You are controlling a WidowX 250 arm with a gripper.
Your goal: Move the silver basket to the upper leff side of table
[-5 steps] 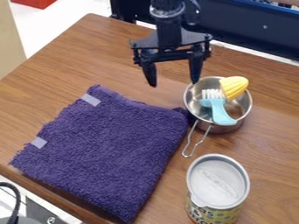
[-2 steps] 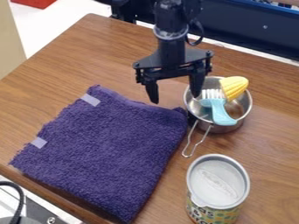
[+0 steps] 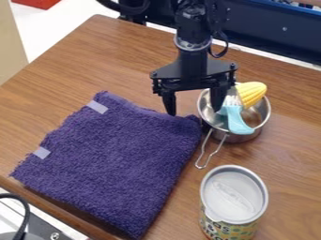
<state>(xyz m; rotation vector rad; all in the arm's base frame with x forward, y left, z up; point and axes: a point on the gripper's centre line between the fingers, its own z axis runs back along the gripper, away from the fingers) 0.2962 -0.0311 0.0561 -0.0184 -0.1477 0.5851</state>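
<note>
The gripper (image 3: 194, 111) hangs open at upper centre, straddling the left rim of the silver basket (image 3: 263, 118). Its left fingertip is outside, by the towel's top edge, and its right one is over the basket's interior. The basket is a round metal pan with a wire handle pointing down-left, standing right of centre. In it are a yellow corn cob (image 3: 252, 93) and a light blue brush or fork (image 3: 235, 121). Whether the fingers touch the basket I cannot tell.
A purple towel (image 3: 119, 161) lies on the wooden table (image 3: 81, 56), left of the basket. A can with a silvery lid (image 3: 233, 194) stands below the basket. A black cable and some equipment show at the lower left corner.
The gripper has come down and somewhat to the right, from above and left of the basket to its left rim. Basket, towel and can have not moved.
</note>
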